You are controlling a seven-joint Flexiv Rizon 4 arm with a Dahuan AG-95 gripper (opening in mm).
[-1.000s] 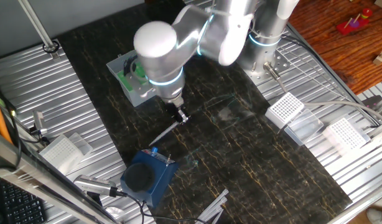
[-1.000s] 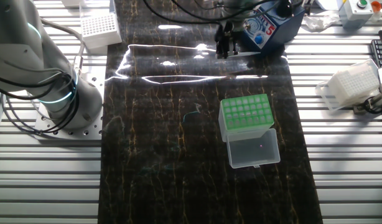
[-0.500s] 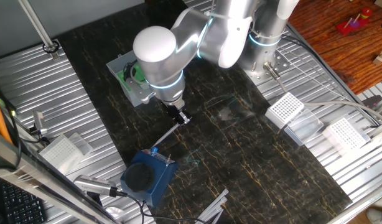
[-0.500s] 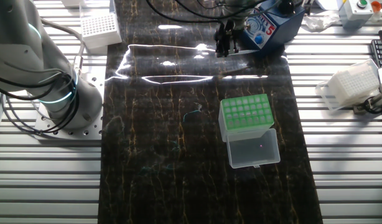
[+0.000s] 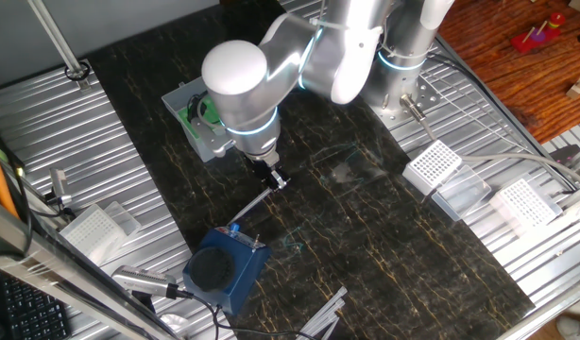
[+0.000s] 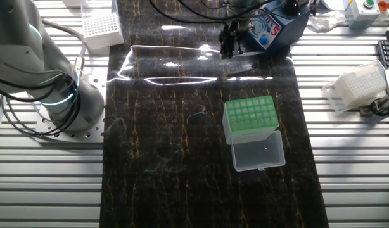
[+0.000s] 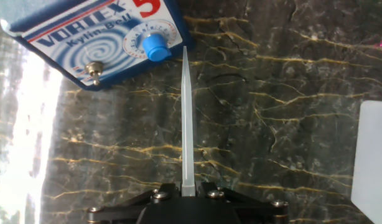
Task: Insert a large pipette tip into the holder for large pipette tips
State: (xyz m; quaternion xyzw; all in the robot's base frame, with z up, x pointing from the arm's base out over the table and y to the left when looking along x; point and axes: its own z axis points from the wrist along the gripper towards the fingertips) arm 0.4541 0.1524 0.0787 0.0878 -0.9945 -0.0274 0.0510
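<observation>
We are holding the large pipette tip (image 7: 186,124) by its wide end, the jaws of the gripper (image 7: 185,193) closed on either side of it, so that the tapered point is projecting out sideways from the fingers; in the hand view the point is reaching toward the blue knob (image 7: 155,47) of the vortex mixer (image 7: 85,37), though we cannot tell whether it is clear of the marble-patterned tabletop (image 7: 272,106) or grazing it. Gripping the wide end is leaving the whole narrow length free, which is what the insertion will need, since the point has to go down a hole first. In one fixed view the tip (image 5: 255,204) is slanting down and away from the gripper (image 5: 274,178) toward the mixer (image 5: 222,267), well short of upright. The holder for large pipette tips (image 6: 248,118) is sitting apart from the mixer with its green grid facing up and its clear lid (image 6: 258,151) swung open toward the near edge, so the holes are accessible from above; in the first fixed view the arm is hiding most of it. We are judging that the tip is picked up but not yet carried over; the next move calls for turning the tip point-down and aligning it over one hole. A slight tilt could catch the point on the grid.
</observation>
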